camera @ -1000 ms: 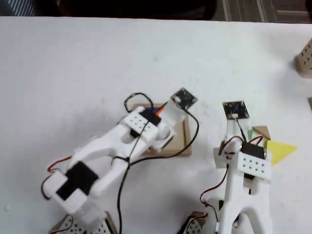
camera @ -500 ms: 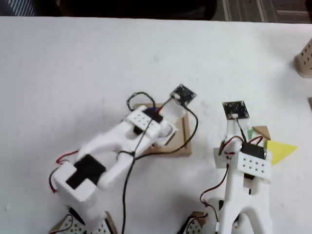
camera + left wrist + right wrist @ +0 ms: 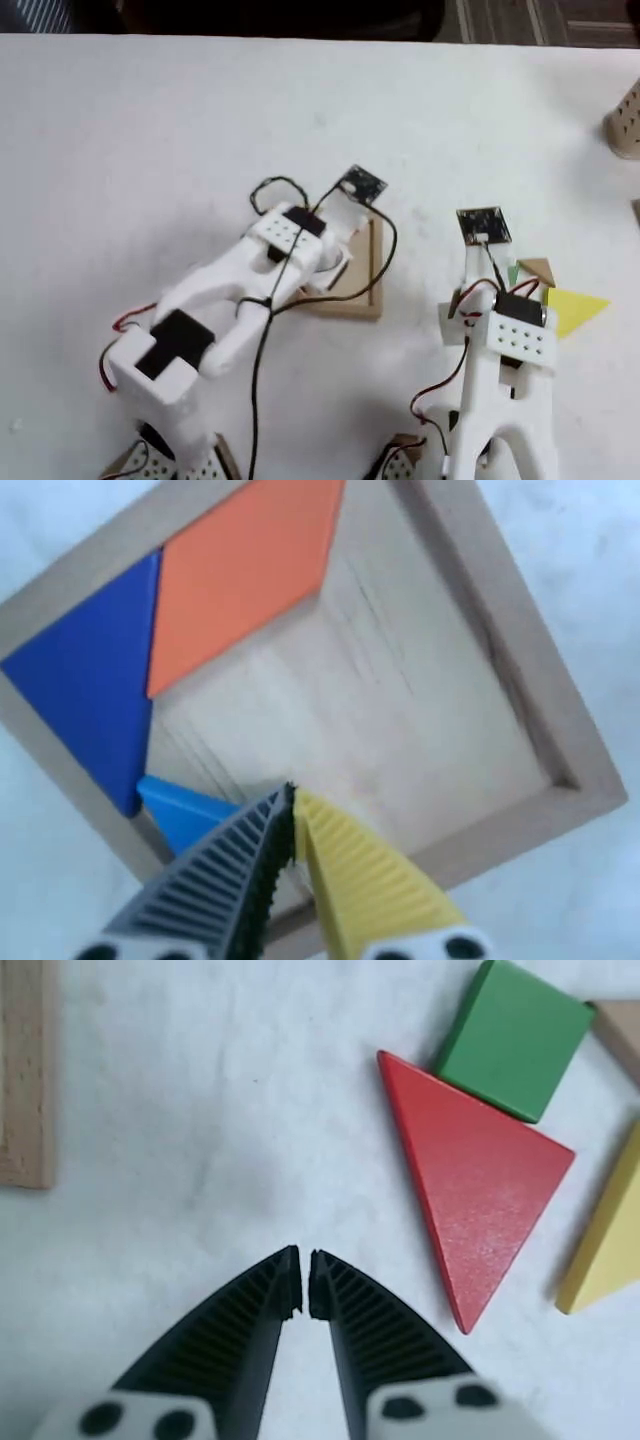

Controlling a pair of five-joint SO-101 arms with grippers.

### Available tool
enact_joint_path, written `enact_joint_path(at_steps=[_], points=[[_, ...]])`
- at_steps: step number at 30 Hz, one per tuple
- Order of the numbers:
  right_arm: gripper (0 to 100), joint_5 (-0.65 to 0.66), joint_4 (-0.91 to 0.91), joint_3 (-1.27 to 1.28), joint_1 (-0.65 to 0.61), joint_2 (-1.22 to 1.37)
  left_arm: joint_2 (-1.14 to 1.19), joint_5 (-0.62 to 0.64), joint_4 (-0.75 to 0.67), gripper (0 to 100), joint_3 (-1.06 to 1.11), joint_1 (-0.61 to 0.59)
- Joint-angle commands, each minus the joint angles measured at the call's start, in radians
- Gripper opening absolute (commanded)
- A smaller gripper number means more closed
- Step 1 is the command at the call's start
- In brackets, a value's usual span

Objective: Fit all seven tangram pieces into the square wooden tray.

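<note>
The square wooden tray (image 3: 500, 650) holds a dark blue triangle (image 3: 85, 690), an orange parallelogram (image 3: 240, 575) and a light blue triangle (image 3: 185, 815) along one side. My left gripper (image 3: 292, 792) is shut just above the tray floor, its grey finger beside the light blue triangle. In the high view the left arm (image 3: 285, 255) covers most of the tray (image 3: 375, 270). My right gripper (image 3: 303, 1265) is shut over bare table. Beyond it lie a red triangle (image 3: 475, 1200), a green square (image 3: 512, 1040), a yellow triangle (image 3: 610, 1240) and a brown piece (image 3: 620, 1030).
The yellow triangle (image 3: 575, 305), brown piece (image 3: 537, 270) and a sliver of green (image 3: 514, 273) lie right of the right arm (image 3: 500, 340). A tray corner (image 3: 25, 1070) sits near the right gripper. A perforated cardboard object (image 3: 625, 125) stands at the table's right edge.
The left arm has swung a little leftward over the tray, and the tray's right edge has shifted slightly left with it. The right arm has kept still.
</note>
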Motion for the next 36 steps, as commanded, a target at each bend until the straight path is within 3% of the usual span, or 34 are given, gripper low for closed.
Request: enact_joint_path(at_steps=[1, 13, 22, 36], points=[[2.3, 0.014, -0.015, -0.003, 0.004, -0.025, -0.007, 0.015, 0.012, 2, -0.043, -0.027], [2.3, 0.014, -0.015, -0.003, 0.004, -0.025, -0.038, 0.017, 0.0, 2, -0.054, -0.027], [2.2, 0.014, -0.015, -0.002, 0.004, -0.025, -0.071, 0.017, -0.133, 2, -0.044, -0.087], [2.3, 0.014, -0.016, 0.006, 0.004, -0.025, 0.004, 0.009, -0.11, 2, -0.054, -0.114]])
